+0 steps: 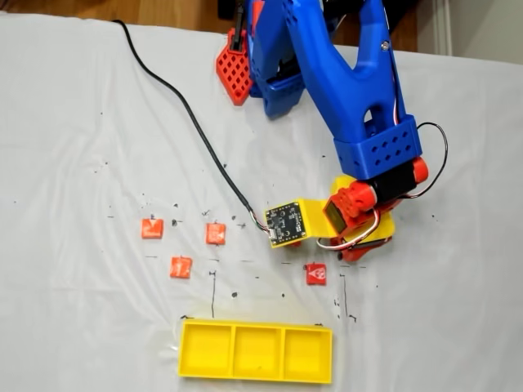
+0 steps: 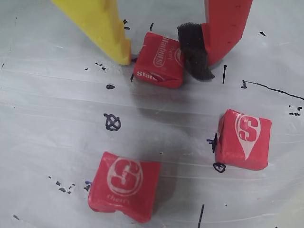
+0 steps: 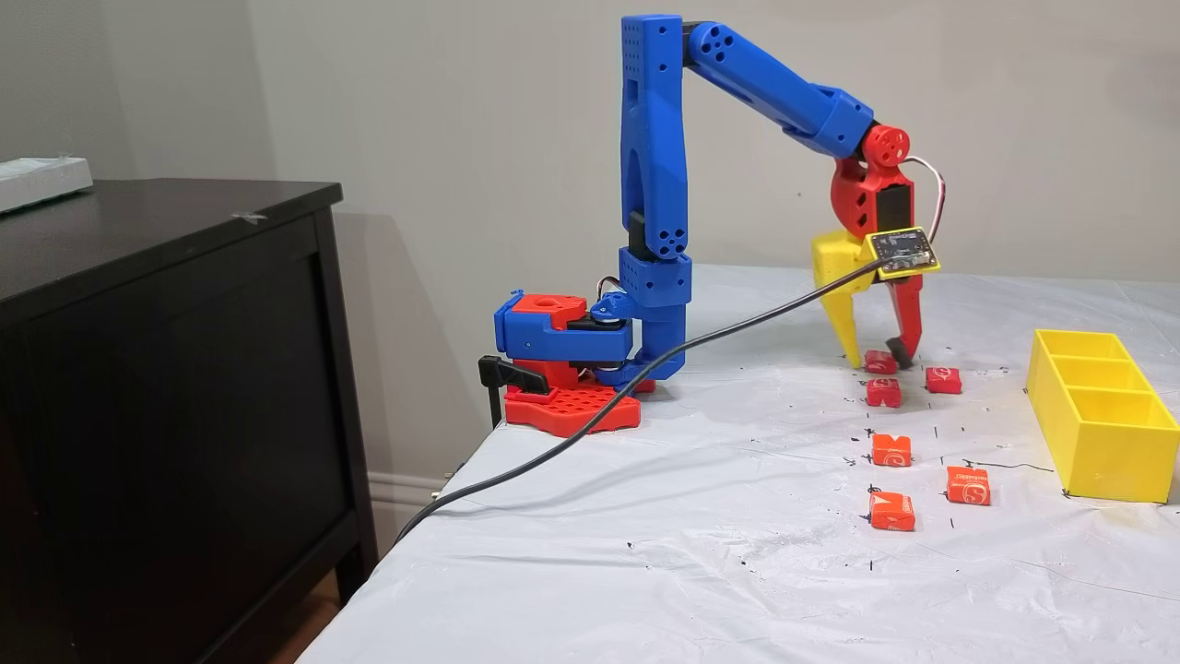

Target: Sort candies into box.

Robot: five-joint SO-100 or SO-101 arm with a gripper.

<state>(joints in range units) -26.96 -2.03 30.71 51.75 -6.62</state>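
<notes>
Between the yellow finger (image 2: 102, 31) and the red finger (image 2: 223, 28) of your hand (image 2: 166, 59), one candy (image 2: 159, 59) lies on the white surface (image 2: 57, 118); the fingers stand spread to either side of it, not clamped. Two more candies (image 2: 124, 186) (image 2: 244, 139) lie nearer the wrist camera. Your yellow box (image 3: 1102, 406) sits well apart in a fixed view, its visible compartments bare.
</notes>
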